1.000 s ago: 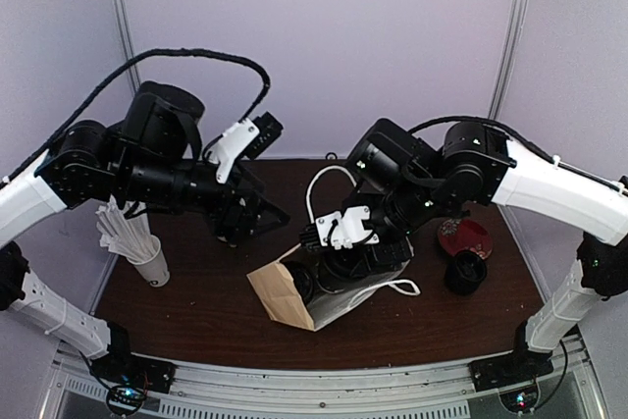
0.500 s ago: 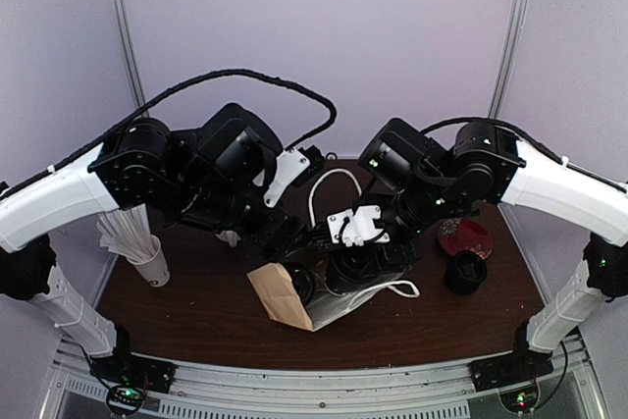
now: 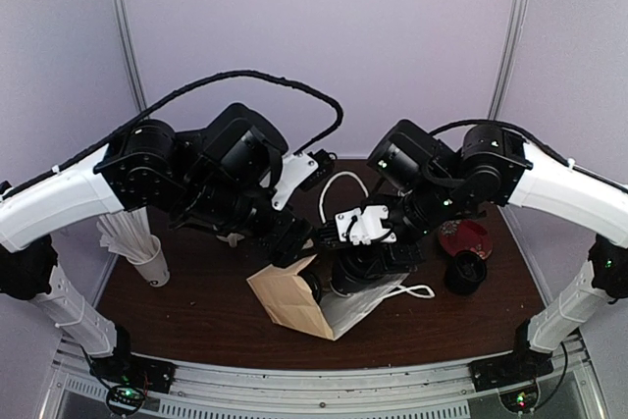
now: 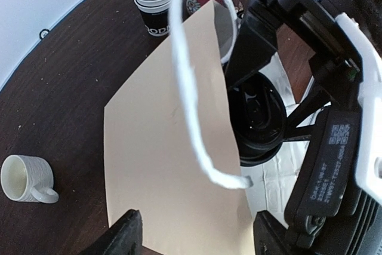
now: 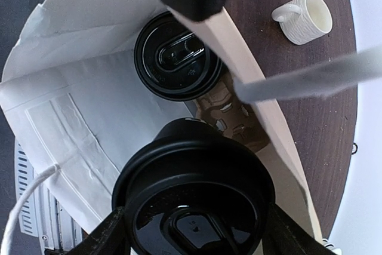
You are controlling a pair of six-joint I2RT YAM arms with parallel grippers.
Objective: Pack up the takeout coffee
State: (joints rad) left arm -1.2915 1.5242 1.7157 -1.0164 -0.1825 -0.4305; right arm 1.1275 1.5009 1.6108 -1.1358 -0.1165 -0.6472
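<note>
The takeout coffee is two black lidded cups. One cup (image 5: pixel 194 207) is clamped in my right gripper (image 5: pixel 194 228), held at the open mouth of the brown paper bag (image 3: pixel 289 303). The other cup (image 5: pixel 176 58) stands inside the bag in a brown cardboard carrier. In the top view the right gripper (image 3: pixel 358 272) hangs over the bag's mouth. My left gripper (image 4: pixel 197 238) stands open with its fingertips (image 4: pixel 128 234) spread over the bag's tan side panel (image 4: pixel 161 165), near the white cord handle (image 4: pixel 191 88). I cannot tell whether they touch it.
A white ribbed mug (image 4: pixel 24 178) stands left of the bag. A stack of black cups (image 3: pixel 464 272) and a red disc (image 3: pixel 466 237) sit at the right. A white cup of sticks (image 3: pixel 137 242) stands at the far left. The arms crowd the table's middle.
My left arm has swung right and come down to the bag, its jaws narrowing a little. The bag's mouth has moved slightly right. The right gripper with its cup has shifted slightly right.
</note>
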